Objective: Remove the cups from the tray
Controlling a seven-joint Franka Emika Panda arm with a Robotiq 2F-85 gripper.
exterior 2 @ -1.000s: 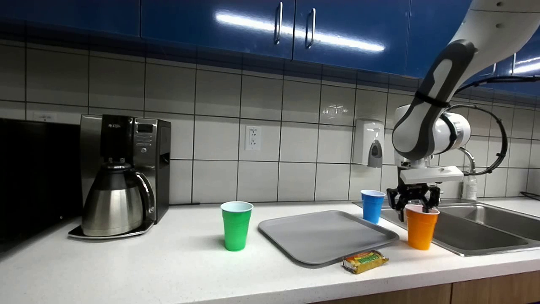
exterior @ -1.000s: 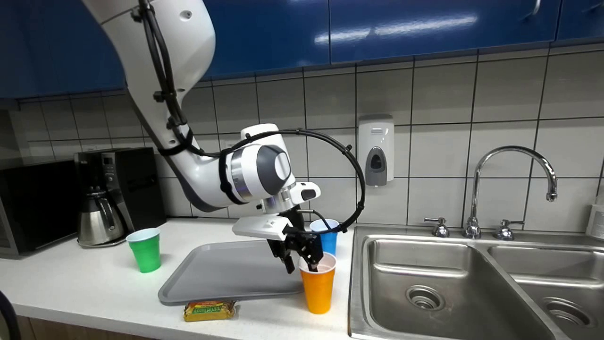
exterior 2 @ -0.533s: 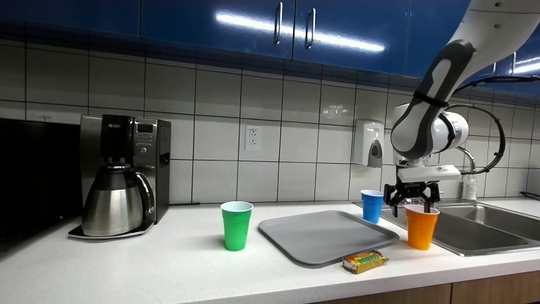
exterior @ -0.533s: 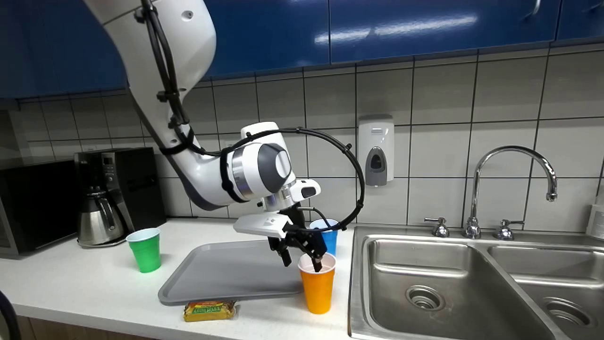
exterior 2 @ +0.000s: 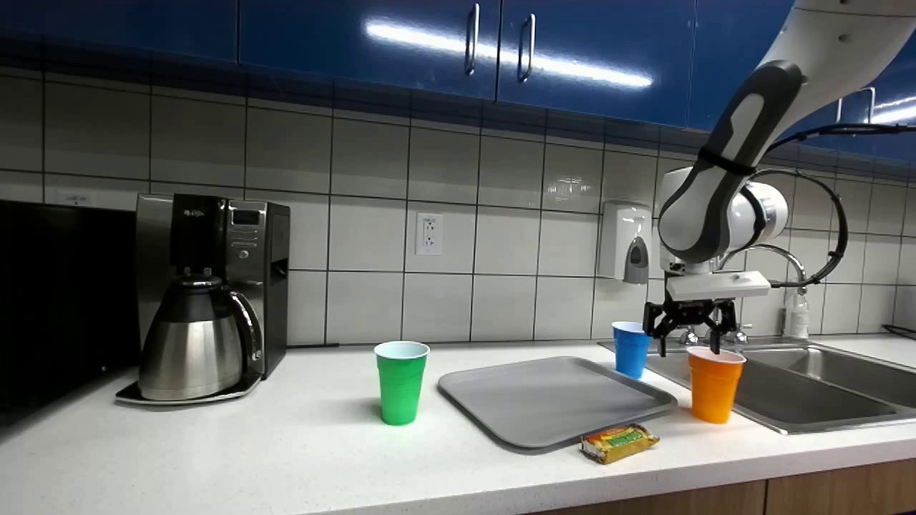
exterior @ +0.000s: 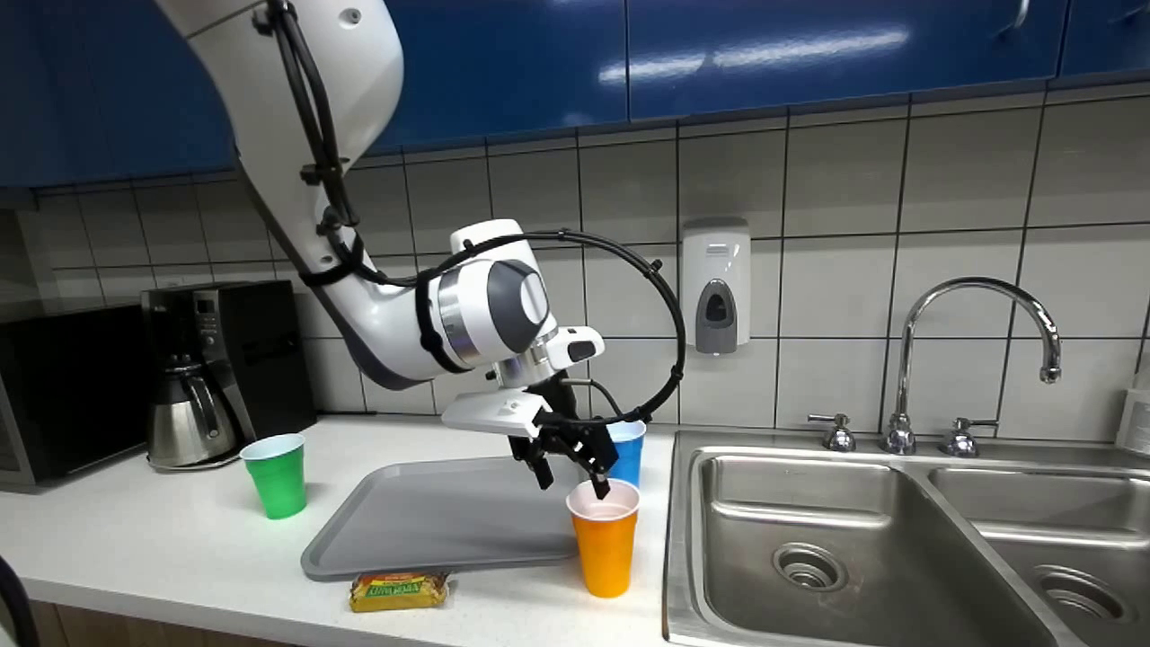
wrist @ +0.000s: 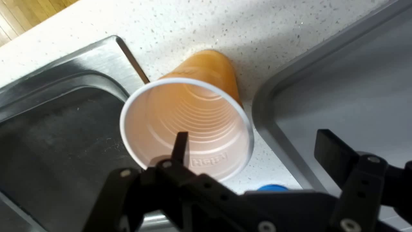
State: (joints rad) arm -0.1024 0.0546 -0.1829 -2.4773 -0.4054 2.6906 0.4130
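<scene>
Our pincer [exterior 2: 689,350] stands spread and empty, one fingertip [wrist: 181,143] over the orange plastic cup [exterior 2: 715,390]. That cup, the green cup [exterior 2: 401,386] and the blue cup [exterior 2: 630,352] stand on the bench [exterior 2: 286,458], off the grey tray [exterior 2: 551,400]; we judge the removal complete, with only withdrawal left.

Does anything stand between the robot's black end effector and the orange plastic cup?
Nothing visible does. In every view, one finger of the open black end effector shows over the mouth of the orange plastic cup; whether it dips inside is unclear. The cup already stands on the speckled white counter, beside the flat grey tray.
</scene>
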